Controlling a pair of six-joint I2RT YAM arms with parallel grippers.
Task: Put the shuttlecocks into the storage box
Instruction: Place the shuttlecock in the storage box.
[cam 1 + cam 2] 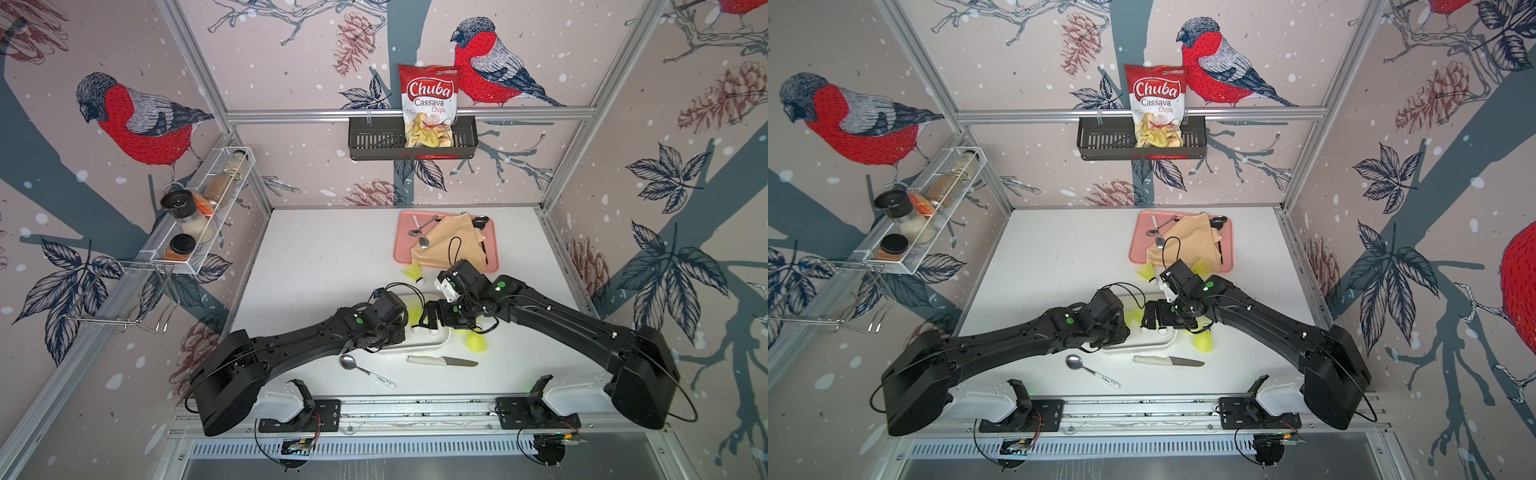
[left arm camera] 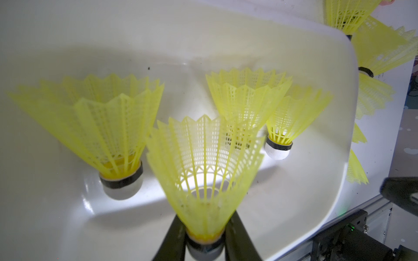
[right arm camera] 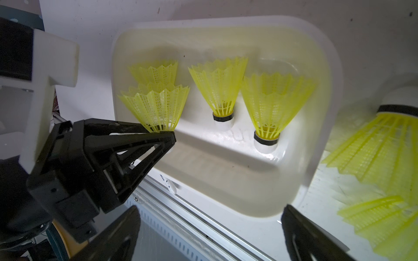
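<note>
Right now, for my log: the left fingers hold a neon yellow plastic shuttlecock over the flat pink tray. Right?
No. The left fingers hold the neon yellow plastic shuttlecock over the shallow white plastic tub, as the left wrist view shows.

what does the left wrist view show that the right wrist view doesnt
Only left wrist: a look down inside the skirt of the held shuttlecock, its cork pinched in the left gripper. Only right wrist: both spread fingers of the right gripper, empty, and the left gripper's body from the side. Both: the storage box with three cork-down shuttlecocks inside, and loose shuttlecocks outside it.
</note>
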